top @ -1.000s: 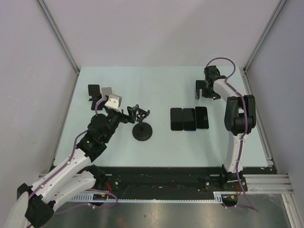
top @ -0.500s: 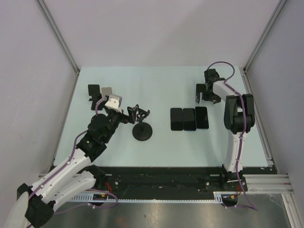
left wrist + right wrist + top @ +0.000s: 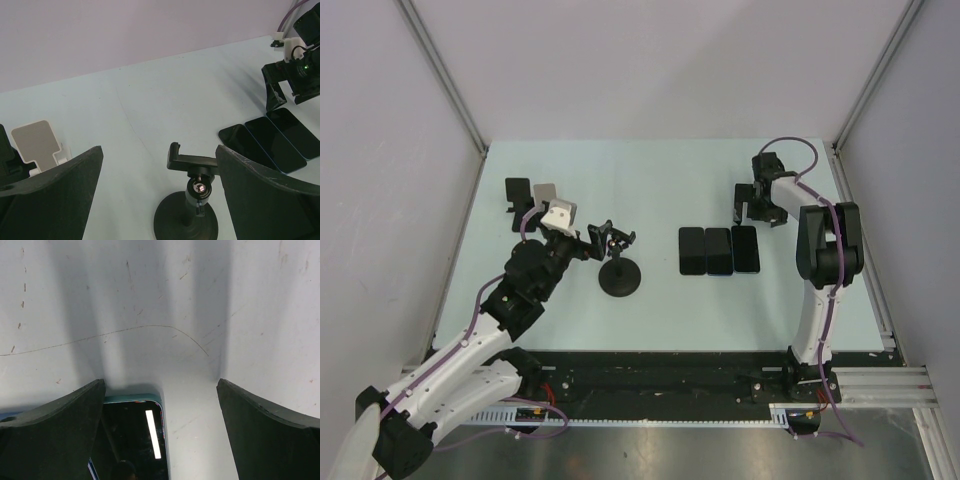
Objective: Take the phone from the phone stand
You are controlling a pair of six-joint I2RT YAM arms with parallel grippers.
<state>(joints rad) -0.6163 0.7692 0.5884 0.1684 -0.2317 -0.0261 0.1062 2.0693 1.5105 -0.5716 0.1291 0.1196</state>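
The black phone stand stands on its round base left of centre; its clamp holds no phone. My left gripper is open, its fingers on either side of the clamp and not touching it. Three dark phones lie flat side by side right of centre: left, middle, right. My right gripper is open just beyond the far end of the right phone, whose top edge shows by the left finger in the right wrist view.
A small black stand and a white stand sit at the far left; the white one also shows in the left wrist view. Grey walls close in the table on three sides.
My right gripper has shifted slightly lower and nearer, toward the far end of the right phone. The left arm and the stand have not moved.
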